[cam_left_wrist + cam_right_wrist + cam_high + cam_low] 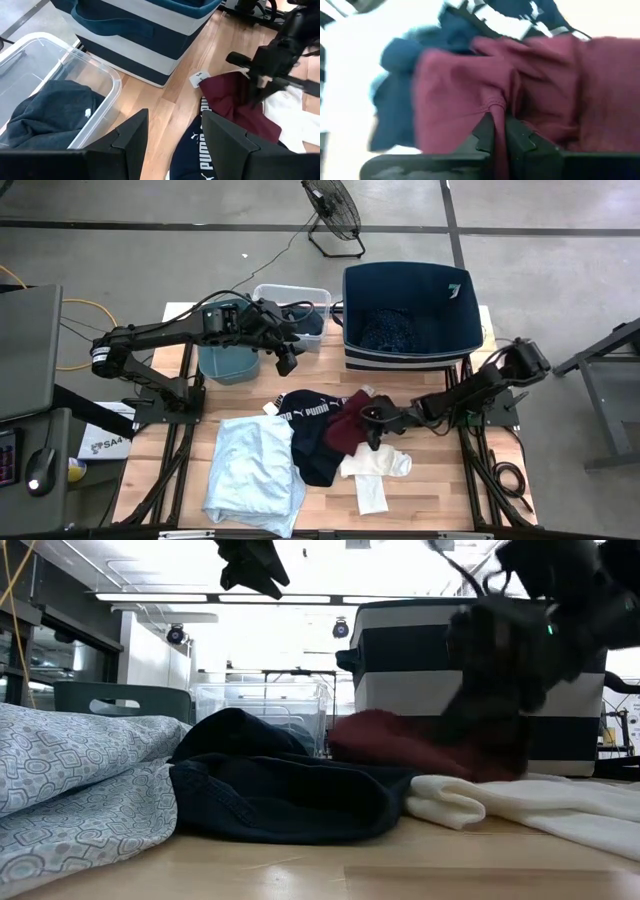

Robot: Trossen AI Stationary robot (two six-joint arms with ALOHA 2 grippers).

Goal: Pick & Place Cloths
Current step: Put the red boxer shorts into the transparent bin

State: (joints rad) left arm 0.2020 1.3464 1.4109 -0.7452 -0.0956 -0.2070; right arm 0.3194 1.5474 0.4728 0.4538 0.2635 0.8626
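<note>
Right hand (374,420) low over the middle of the table (440,490), fingers pinched tight on a fold of the maroon cloth (347,423); in the right wrist view, fabric bunched into a ridge between the closed fingertips (485,131), so a grip rather than a mere touch. Pinch taken on the top of the heap, probably so that this 1 garment can lift clear without dragging its neighbours.

Maroon cloth lying on the table, overlapping the black cloth with white PUMA lettering (310,430) on one side and touching the small white cloth (375,470) on the other. Large pale-blue cloth (252,470) spread flat nearer the left side of the table, just beside the black one. Not yet lifted, judging by how it rests in the low view.

Left hand (286,358) hanging above the table by the clear bin (298,298), fingers (131,136) parted about halfway and holding nothing; a dark garment (47,110) already inside that bin. Seemingly parked there, out of the right arm's way.

Navy striped bin (408,315) at the far edge, well within reach of the right arm, with navy dotted cloth (395,332) inside; teal bin (225,362) under the left arm. Likely destination for the maroon cloth: 1 of these 3 bins, which one not clear.
</note>
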